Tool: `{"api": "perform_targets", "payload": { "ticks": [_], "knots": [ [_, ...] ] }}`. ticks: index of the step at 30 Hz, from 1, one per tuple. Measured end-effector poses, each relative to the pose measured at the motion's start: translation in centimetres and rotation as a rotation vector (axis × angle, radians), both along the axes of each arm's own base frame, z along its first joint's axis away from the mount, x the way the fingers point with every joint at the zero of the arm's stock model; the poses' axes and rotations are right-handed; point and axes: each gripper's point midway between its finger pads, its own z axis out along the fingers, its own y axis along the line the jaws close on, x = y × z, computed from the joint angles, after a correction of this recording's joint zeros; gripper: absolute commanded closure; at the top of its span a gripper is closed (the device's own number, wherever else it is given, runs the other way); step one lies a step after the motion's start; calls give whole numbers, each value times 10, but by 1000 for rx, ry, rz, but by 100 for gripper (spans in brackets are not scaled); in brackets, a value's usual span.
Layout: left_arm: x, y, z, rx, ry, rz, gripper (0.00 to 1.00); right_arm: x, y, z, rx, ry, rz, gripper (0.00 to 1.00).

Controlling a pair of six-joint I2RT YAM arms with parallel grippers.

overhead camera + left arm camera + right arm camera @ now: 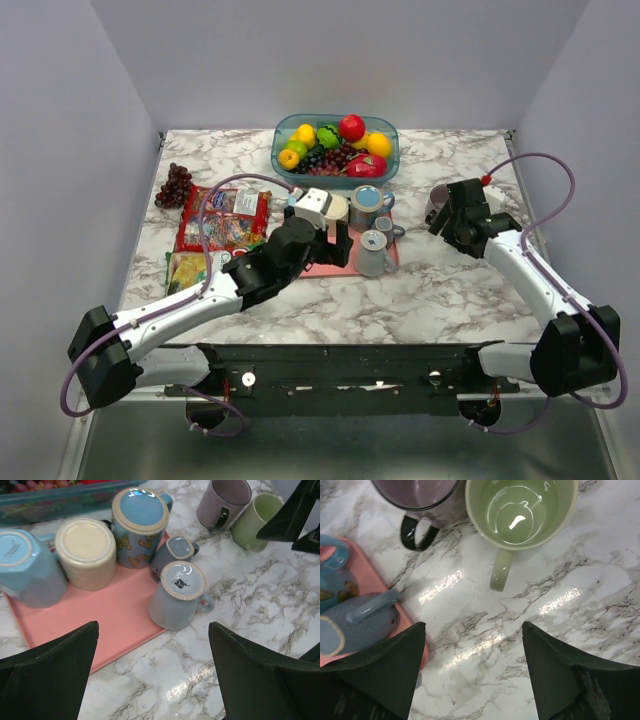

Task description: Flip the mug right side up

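On the table (580,600), the green mug (522,510) and purple mug (415,492) stand upright; five on the tray (115,625) sit upside down. My left hand (152,640) and right hand (473,630) hang released, empty

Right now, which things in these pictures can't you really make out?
- Top view: the green mug is hidden behind the right gripper; print on the snack packets is too small to read.
- Right wrist view: the purple mug is cut off by the top edge.
- Left wrist view: the fruit container is cut off at the top; the light blue mug by the left edge.
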Motion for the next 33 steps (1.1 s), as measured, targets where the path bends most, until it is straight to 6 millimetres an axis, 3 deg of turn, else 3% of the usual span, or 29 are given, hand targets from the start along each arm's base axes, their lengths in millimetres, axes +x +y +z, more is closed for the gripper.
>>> {"api": "perform_targets", "payload": {
  "ticks": [5,12,23,33],
  "knots": [
    [16,22,12,-34,-15,68,1,13,-20,-28,-3,51,-69,15],
    [20,27,9,-48,17,71,1,30,-35,-56,-28,107,-92,14],
    [28,35,-1,-48,59,81,1,65,-43,-61,-84,78,-9,16],
    [28,35,-8,-43,86,74,1,104,-36,-60,-85,39,130,18]
  ]
}}
